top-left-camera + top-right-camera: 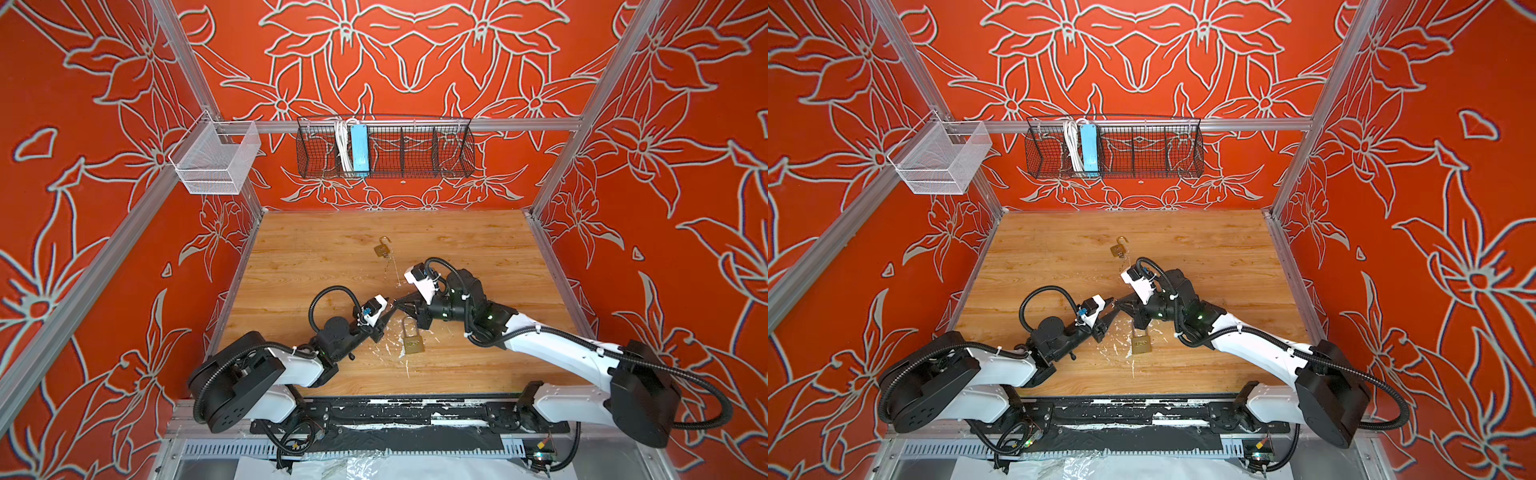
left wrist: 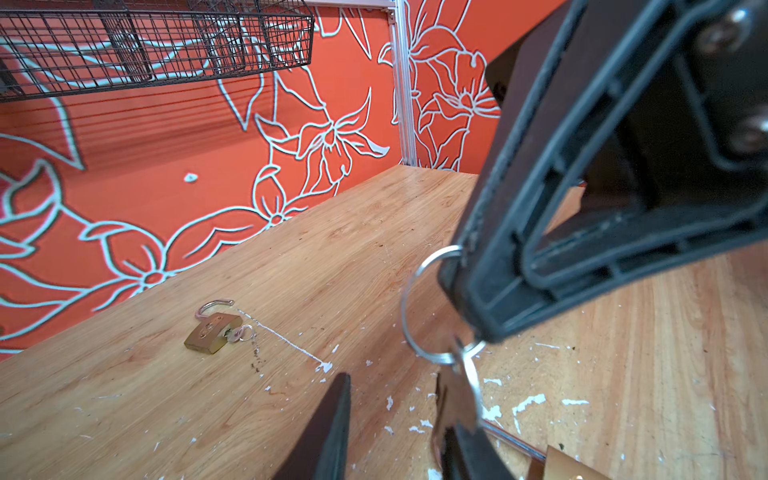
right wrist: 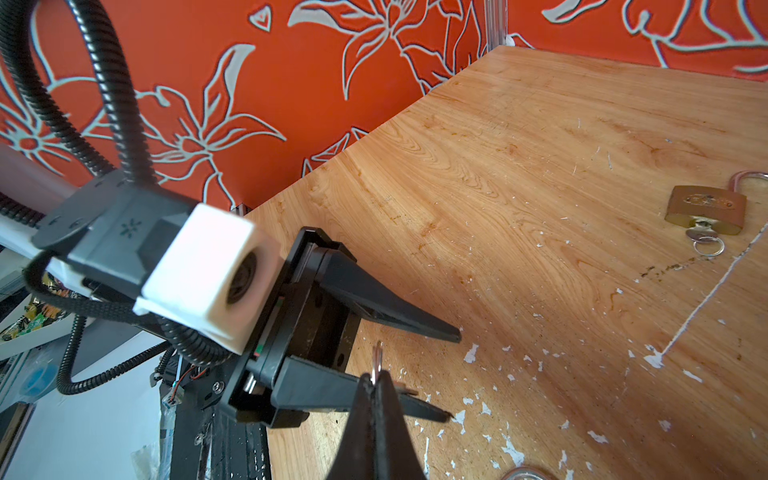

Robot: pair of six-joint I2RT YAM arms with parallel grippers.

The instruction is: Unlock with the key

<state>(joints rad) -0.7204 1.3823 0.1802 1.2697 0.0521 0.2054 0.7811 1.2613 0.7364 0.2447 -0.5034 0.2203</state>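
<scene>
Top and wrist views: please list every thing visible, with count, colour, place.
small padlock: 1, brass, far middle of table, open, small key inserted
big padlock: 1, brass, near middle, shut
key ring: 1, silver, with key, in right pincer
wire basket: 1, black, back rail
power strip: 1, blue, white cable, in wire basket
mesh basket: 1, white, back-left corner
left pincer: 1, black, open, by key ring
right pincer: 1, black, shut on key ring

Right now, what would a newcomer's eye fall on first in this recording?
The red floral walls dominate; over the wooden table the right tool is shut on a key ring, the open left tool just beside it. A closed brass padlock lies just in front of them, and a smaller padlock with open shackle and a key in it lies farther back.
</scene>
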